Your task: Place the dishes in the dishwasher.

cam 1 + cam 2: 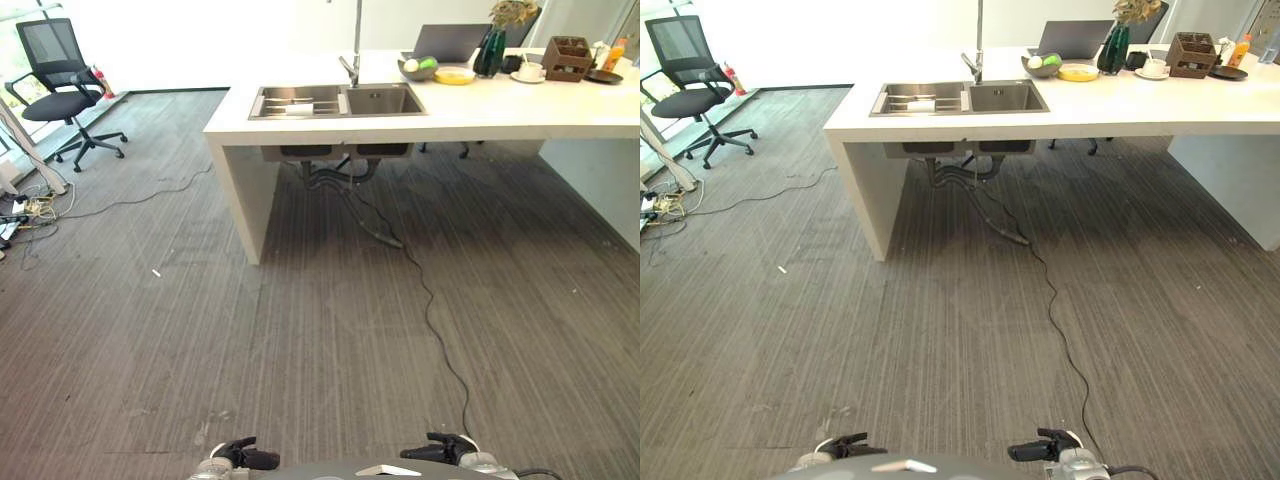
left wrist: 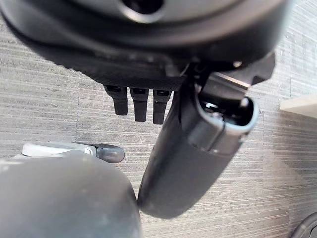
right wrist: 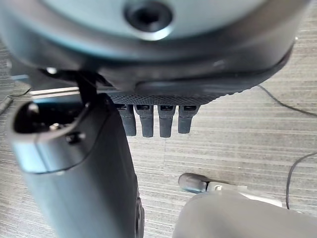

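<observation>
Both dark hands, left hand (image 2: 141, 101) and right hand (image 3: 156, 119), are hanging spread and empty; it's approaching the white sink counter (image 1: 330, 125) at upper centre, probably walking closer next.

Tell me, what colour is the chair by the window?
Black. The chair shows best in the left eye view.

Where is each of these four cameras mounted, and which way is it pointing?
Left eye view: on the head, looking down across the floor toward the counter with its sink; both hands show at the bottom edge.
Right eye view: beside it on the head, sharing that scene, slightly shifted.
Left wrist view: on the left wrist, looking along the left hand, fingers straight, to the floor.
Right wrist view: on the right wrist, looking along the right hand, fingers straight, to the floor.
</observation>
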{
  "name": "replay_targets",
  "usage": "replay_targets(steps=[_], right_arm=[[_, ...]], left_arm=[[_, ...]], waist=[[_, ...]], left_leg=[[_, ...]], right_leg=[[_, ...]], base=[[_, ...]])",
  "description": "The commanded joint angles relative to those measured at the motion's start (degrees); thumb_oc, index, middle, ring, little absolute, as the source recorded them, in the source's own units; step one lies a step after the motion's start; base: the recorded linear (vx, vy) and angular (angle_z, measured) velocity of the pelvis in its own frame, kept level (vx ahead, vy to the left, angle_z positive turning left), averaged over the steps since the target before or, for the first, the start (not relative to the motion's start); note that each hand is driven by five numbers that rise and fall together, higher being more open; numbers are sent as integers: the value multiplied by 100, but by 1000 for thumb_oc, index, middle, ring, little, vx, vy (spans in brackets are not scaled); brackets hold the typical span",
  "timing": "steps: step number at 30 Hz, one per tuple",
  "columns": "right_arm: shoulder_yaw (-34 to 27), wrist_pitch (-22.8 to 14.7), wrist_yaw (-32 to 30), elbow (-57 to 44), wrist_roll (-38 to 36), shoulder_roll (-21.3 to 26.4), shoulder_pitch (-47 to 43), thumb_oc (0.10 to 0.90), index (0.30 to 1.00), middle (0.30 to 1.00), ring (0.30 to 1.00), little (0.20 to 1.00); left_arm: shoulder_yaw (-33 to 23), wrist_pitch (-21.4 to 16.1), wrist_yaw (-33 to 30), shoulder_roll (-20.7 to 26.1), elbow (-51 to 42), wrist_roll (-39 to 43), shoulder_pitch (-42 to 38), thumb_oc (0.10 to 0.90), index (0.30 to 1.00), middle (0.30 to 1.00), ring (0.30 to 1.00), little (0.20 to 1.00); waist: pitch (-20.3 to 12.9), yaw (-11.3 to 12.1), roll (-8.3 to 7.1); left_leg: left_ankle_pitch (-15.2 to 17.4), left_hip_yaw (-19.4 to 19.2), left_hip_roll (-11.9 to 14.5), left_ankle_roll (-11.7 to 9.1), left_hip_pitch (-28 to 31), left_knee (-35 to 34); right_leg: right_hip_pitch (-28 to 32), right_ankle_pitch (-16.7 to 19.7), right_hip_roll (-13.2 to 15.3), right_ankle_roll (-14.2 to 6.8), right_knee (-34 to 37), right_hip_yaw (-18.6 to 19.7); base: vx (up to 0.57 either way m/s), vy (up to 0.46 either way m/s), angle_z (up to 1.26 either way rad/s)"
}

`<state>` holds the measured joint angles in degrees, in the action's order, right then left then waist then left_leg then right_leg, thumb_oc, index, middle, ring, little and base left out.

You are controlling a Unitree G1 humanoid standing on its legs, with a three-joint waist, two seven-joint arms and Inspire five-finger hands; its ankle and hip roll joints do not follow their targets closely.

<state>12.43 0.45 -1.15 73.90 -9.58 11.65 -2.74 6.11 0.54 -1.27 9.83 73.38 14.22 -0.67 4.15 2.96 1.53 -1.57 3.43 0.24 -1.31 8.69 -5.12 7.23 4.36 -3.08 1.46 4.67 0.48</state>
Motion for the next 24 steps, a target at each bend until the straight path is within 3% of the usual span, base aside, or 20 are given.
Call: replay_targets(steps=[1, 11, 16, 24], right_arm=[[148, -216, -6, -87, -179, -91, -204, 800, 900, 900, 900, 900], [213, -242, -60, -87, -152, -145, -187, 800, 900, 900, 900, 900], [206, -259, -121, -112, -133, -141, -170, 800, 900, 900, 900, 900], [341, -298, -311, -278, -128, -231, -83, 800, 900, 900, 900, 900]], left_arm=[[-82, -160, -155, -170, 113, 276, -296, 800, 900, 900, 900, 900], [-96, -152, -226, -229, 249, 276, -243, 800, 900, 900, 900, 900], [-241, -239, -313, -270, 95, 715, -204, 800, 900, 900, 900, 900], [79, -312, -576, -470, -193, 802, -99, 800, 900, 900, 900, 900]], waist=[[-101, 84, -318], [-85, 124, -335], [-87, 147, -346], [2, 158, -357]], left_leg=[[121, 65, -235, -14, -127, 12], [132, 71, -243, -15, -128, 12], [70, 105, -243, -24, -186, 12], [114, 141, -262, -13, -188, 12]], right_leg=[[172, -471, 344, -620, 24, 138], [187, -474, 347, -620, 33, 107], [142, -423, 356, -619, 33, 76], [162, -467, 379, -619, 15, 3]], base=[[0, 0, 0], [4, 0, 0], [7, 0, 0], [0, 0, 0]])
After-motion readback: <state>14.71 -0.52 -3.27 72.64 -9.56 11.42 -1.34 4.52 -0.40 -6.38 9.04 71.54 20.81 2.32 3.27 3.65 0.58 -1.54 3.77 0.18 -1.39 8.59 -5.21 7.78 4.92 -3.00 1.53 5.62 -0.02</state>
